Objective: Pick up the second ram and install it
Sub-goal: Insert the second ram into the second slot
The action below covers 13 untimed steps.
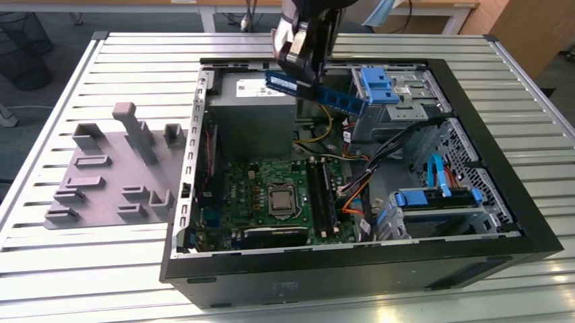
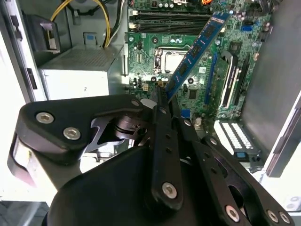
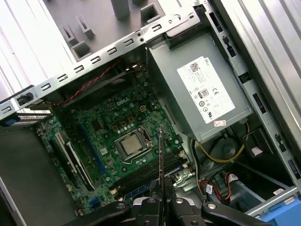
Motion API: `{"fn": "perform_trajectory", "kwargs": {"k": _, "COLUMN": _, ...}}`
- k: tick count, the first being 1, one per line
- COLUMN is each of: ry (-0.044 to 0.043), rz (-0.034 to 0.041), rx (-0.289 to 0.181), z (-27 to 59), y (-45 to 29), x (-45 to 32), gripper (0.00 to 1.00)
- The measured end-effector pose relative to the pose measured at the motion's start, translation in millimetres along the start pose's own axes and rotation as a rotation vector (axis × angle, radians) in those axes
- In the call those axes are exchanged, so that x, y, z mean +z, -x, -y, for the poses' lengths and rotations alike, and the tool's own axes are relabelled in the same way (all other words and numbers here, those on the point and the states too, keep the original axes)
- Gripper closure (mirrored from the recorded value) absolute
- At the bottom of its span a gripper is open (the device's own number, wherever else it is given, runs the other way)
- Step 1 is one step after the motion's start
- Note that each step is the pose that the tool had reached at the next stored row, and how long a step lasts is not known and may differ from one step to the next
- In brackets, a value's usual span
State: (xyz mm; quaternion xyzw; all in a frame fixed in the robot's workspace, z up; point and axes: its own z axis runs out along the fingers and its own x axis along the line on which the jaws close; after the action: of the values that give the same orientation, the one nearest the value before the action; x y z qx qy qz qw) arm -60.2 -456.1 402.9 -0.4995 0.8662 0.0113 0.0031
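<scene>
Slatted table [image 1: 134,60] — one ram [image 1: 338,98] aloft

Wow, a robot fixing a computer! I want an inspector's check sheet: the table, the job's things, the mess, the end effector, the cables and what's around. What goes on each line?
Surface: slatted metal table, carrying an open computer case lying on its side.
Job's things: second ram held in the air above the case, tilted, not in the memory slots.
Clutter: gray fixture plate with blocks, beside the case on the exterior view's left.
End effector: shut on the second ram near its middle.
Cables: yellow and black wires by the power supply; blue cable inside the case on the exterior view's right.
Surroundings: mesh bin and wooden furniture beyond the table.
</scene>
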Motion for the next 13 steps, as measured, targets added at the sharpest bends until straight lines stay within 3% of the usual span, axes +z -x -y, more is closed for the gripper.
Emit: {"fn": "perform_trajectory", "kwargs": {"k": 13, "ry": -0.0026, "rz": 0.0027, "rx": 0.157, "z": -1.1, "y": 2.1, "x": 1.1, "gripper": 0.86}}
